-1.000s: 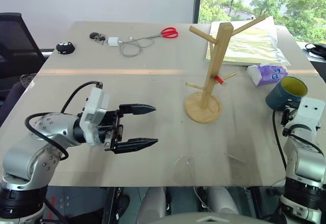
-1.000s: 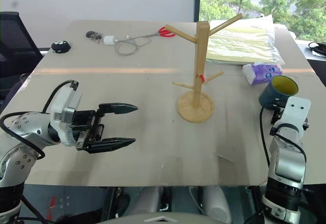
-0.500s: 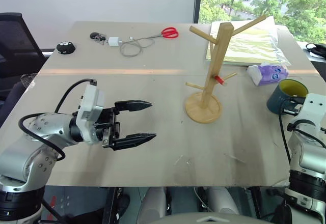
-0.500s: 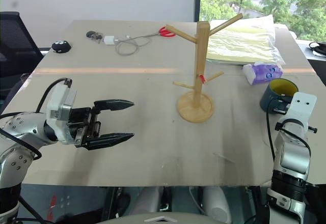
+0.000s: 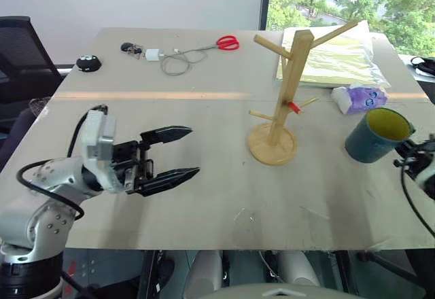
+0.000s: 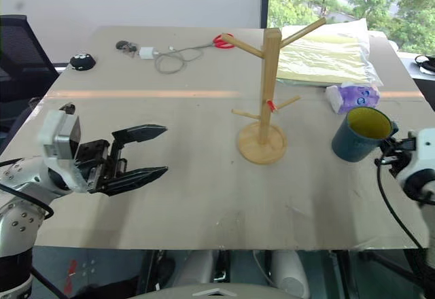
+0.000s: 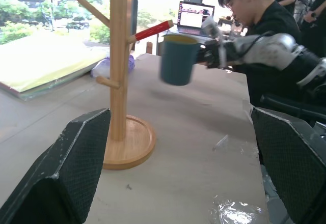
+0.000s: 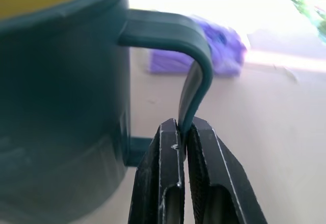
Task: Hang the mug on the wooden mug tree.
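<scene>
Since the earlier frame the right gripper (image 8: 182, 132) had clamped on the handle of the mug (image 5: 372, 134) and lifted it clear of the table (image 5: 204, 197), tilted, to the right of the wooden mug tree (image 5: 282, 88). The tissue packet (image 5: 360, 98) lay just behind the mug, with bare tabletop between mug and tree. The left gripper (image 5: 178, 153) hovered well left, fingers apart, holding nothing.

No text, label, brand, number or sign can be read anywhere. The purple-and-white tissue packet (image 5: 358, 98) on the worktop (image 5: 204, 177) carries printing too small to make out, and the laptop screen (image 7: 191, 16) seen in the left wrist view shows a bright page whose content cannot be read.
</scene>
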Available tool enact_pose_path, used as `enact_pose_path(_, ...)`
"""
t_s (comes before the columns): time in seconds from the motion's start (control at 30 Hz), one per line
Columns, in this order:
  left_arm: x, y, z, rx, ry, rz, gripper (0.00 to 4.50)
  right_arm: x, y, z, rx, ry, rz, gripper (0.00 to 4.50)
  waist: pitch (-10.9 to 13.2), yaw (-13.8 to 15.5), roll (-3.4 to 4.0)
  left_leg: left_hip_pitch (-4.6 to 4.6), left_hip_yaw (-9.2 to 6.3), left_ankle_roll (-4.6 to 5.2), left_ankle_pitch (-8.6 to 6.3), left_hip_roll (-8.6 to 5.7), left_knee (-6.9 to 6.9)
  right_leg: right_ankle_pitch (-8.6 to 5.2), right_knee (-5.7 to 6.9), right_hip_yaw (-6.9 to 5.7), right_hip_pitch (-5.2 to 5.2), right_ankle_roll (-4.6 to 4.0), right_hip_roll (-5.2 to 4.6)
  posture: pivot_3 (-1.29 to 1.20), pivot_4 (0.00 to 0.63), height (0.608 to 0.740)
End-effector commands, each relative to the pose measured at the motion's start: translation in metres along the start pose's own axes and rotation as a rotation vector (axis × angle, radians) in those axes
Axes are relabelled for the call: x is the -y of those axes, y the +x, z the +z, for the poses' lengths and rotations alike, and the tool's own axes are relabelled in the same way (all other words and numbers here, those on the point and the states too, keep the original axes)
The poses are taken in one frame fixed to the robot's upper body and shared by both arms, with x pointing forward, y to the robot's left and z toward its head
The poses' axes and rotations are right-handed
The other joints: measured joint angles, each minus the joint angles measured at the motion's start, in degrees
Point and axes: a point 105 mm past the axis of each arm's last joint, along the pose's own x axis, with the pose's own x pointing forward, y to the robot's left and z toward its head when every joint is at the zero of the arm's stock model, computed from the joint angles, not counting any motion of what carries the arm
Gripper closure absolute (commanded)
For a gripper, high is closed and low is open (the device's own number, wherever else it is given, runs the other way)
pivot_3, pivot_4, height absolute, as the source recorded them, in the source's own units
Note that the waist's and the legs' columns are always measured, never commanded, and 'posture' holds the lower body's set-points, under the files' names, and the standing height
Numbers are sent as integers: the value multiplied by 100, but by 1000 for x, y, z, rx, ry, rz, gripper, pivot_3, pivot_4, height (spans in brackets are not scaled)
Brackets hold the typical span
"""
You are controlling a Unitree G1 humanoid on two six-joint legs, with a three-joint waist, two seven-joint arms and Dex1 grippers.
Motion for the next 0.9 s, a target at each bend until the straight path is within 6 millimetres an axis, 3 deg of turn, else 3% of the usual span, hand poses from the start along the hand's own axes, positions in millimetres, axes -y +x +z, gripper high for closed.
enact_pose_path(0.03,-3,-15,5,18,33,-1,0,-43,-18,38,34,-85,242,4419,1,-31,-11,6,1,1,-1,4,0,-3,2,1,2,4,4,0,150,740)
enact_pose_path(0.23,-15,-19,1,15,20,-21,0,-110,-17,71,96,-194,402,4419,-2,8,-27,15,-8,-3,4,13,7,-20,7,-1,9,-7,10,0,150,740)
enact_pose_path(0.37,-17,-18,-2,6,14,-47,0,-133,-7,85,147,-245,394,4419,-3,7,-33,7,-7,-2,3,9,11,-13,5,1,7,-21,4,0,150,740)
enact_pose_path(0.57,-18,-15,-3,0,17,-67,0,-146,8,97,186,-269,333,4419,0,34,-42,-19,-15,-25,16,-1,10,1,-1,-4,-4,-12,-2,0,150,740)
enact_pose_path(0.9,-10,-21,0,18,-13,-105,0,-156,15,106,181,-284,338,4419,2,8,-43,-18,-15,-6,5,0,10,-2,-1,-5,-4,-8,-3,0,150,740)
